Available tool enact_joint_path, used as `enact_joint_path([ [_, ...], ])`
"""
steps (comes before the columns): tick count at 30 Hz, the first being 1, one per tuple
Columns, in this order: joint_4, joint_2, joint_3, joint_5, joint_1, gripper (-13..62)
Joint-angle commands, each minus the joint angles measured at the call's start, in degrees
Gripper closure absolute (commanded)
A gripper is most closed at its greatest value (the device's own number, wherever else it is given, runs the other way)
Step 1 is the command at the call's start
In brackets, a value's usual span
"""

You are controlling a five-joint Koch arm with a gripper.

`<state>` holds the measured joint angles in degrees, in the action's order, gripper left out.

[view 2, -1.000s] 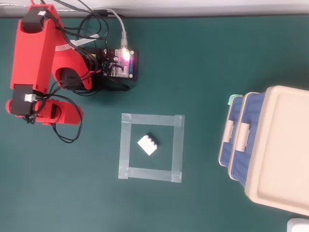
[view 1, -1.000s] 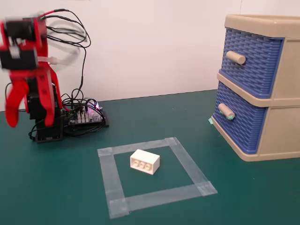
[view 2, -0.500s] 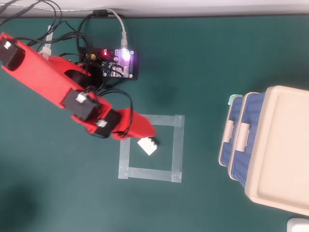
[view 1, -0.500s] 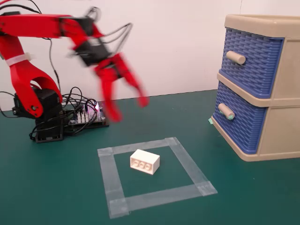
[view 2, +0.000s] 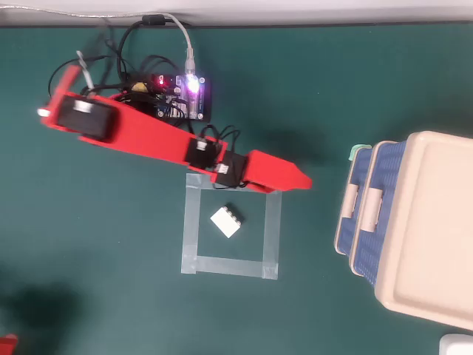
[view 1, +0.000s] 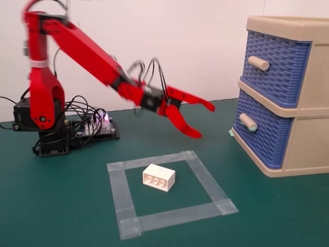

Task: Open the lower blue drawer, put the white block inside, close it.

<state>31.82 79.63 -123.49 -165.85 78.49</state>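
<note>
My end effector (view 1: 203, 121) hangs in the air with its two red fingers spread apart and nothing between them, the upper one pointing right toward the cabinet (view 1: 308, 123), the lower one angled down toward the bench (view 1: 61, 206). In the overhead view it (view 2: 301, 180) sits above the far right corner of the tape square (view 2: 272, 222), well short of the drawers.

The white block (view 1: 159, 178) lies flat on the bench inside the tape square (view 1: 205, 185), its stud circles facing the near side in the fixed view; from overhead it (view 2: 226, 221) rests near the middle of the square, turned at an angle to the tape edges, apart from my fingers.

The lower blue drawer (view 1: 264, 135) is pushed in, its knob (view 1: 248, 122) with greenish tip sticking out to the left. The upper drawer (view 1: 277, 64) above it is also shut.

My base (view 1: 43, 121) stands at the far left, beside a lit circuit board (view 2: 181, 96) with tangled cables.
</note>
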Motion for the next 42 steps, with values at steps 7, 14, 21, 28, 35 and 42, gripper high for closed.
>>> enact_joint_path([
  [7, 30.7, -23.4, 13.7, -1.4, 1.1, 19.1],
  [14, 26.7, -26.6, 25.0, -1.5, 0.9, 20.8],
  [21, 18.2, -26.7, 32.4, -1.5, 0.8, 30.1],
  [28, 14.1, -26.7, 33.4, -1.6, 0.6, 42.5],
  [35, 9.3, -26.6, 33.2, -2.2, -1.4, 57.4],
  [42, 9.4, -19.8, 19.2, -5.3, -4.6, 57.4],
])
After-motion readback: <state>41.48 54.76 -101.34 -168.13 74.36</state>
